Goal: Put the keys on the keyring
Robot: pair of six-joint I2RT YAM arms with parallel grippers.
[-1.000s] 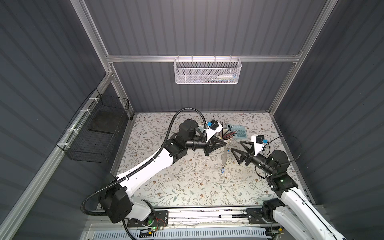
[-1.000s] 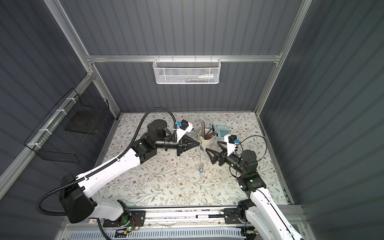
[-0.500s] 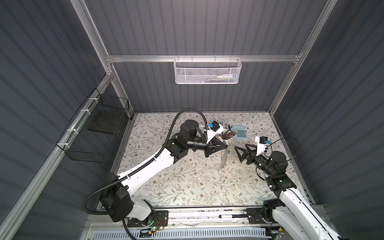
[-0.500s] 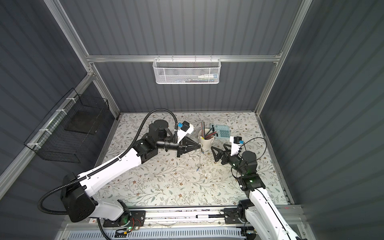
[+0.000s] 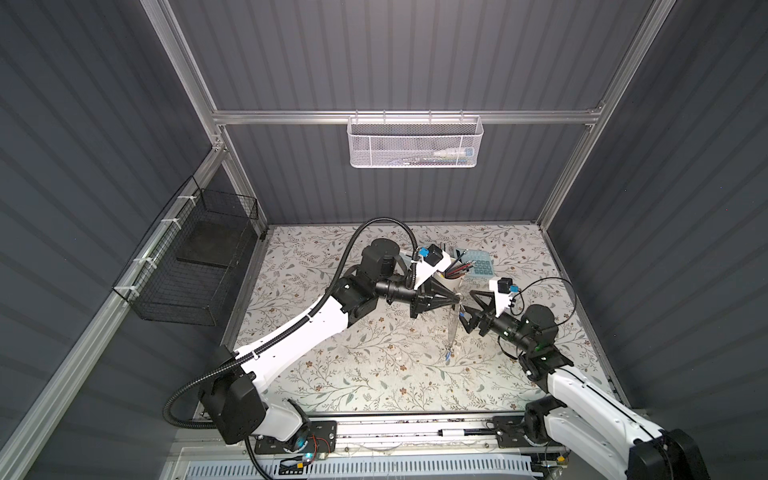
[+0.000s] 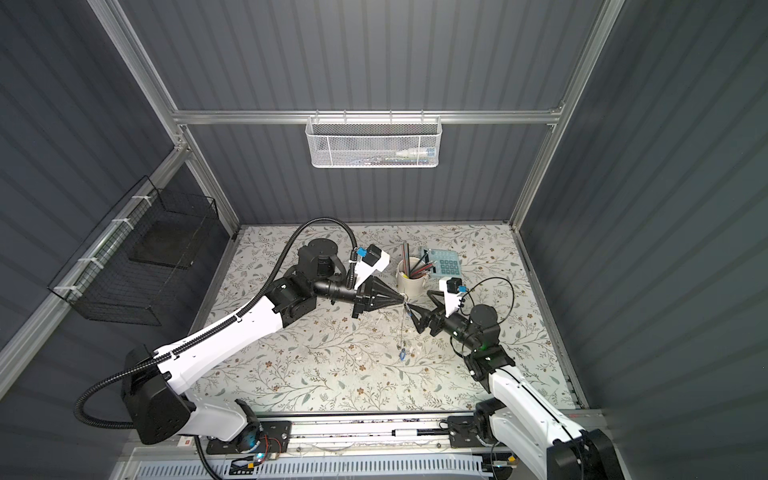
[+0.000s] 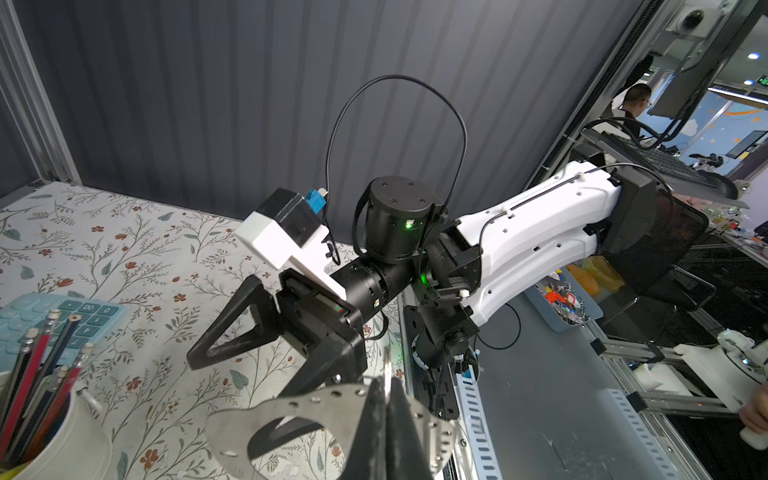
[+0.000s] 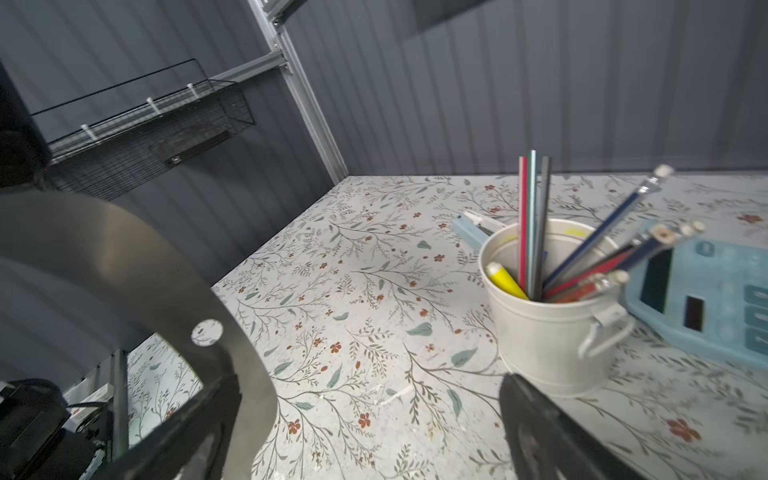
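1. The left tool is pinched shut on the rim of the keyring, a flat grey loop with small holes along it.
2. In both top views the keyring hangs edge-on from that tool above the desk. It is right of the desk's middle and just in front of the cup.
3. One key with a blue tag dangles at the keyring's lower end. I cannot tell whether it touches the desk, and I cannot make out a second key.
4. The right tool faces the left one from the right-edge side, its jaws spread wide and gripping nothing.
5. In the right wrist view one of its fingers sits close against the keyring's face. I cannot tell whether they touch.
6. The cup is full of pencils and stands toward the back edge.
7. A pale blue calculator lies just beside the cup, nearer the back right corner.
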